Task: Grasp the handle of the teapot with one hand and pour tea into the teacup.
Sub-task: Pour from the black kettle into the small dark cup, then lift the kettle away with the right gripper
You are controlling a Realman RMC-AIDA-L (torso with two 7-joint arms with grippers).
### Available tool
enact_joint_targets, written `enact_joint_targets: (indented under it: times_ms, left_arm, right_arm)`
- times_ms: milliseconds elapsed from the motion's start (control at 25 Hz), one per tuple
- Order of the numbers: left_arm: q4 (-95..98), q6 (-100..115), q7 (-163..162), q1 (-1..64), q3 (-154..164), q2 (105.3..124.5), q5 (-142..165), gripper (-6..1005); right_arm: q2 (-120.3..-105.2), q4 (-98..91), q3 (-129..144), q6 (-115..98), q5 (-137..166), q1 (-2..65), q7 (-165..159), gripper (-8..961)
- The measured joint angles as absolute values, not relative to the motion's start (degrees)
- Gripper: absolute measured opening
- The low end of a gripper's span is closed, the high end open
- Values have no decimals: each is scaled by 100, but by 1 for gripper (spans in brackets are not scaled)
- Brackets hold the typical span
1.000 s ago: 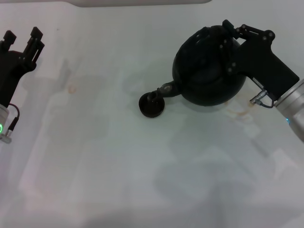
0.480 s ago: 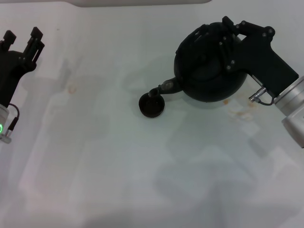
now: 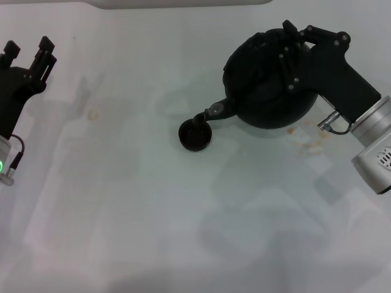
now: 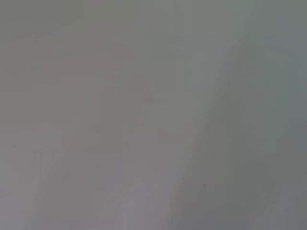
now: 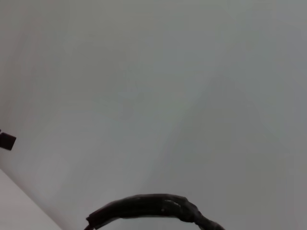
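Black teapot [image 3: 269, 85] tilted, spout over teacup [image 3: 195, 135]; right gripper [image 3: 292, 46] hides handle, grip unclear; left gripper [image 3: 27, 50] spread.

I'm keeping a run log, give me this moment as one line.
stage: pouring | right gripper: on teapot handle | spout: over teacup | left gripper: open, parked far left of table

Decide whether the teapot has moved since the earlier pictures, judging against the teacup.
Yes. The teapot, held by the right gripper, has tipped slightly toward the unmoved teacup.

white table [image 3: 134, 201], teacup [image 3: 195, 135], brown stains [image 3: 308, 145]
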State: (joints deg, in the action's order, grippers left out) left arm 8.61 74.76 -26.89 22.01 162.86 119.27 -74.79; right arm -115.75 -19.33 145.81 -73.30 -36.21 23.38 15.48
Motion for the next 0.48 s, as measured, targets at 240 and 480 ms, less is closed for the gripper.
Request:
enact_joint_targets:
  times_ms: [240, 480]
  left_arm:
    - [861, 7472, -2698, 2194, 16286, 11926, -7479, 760]
    - [861, 7443, -2710, 2188, 16286, 11926, -7479, 760]
  right_arm:
    - [-11581, -1934, 14581, -7329, -3629, 2355, 1647, 136]
    - [-11584, -1929, 14556, -7329, -3637, 2356, 1756, 127]
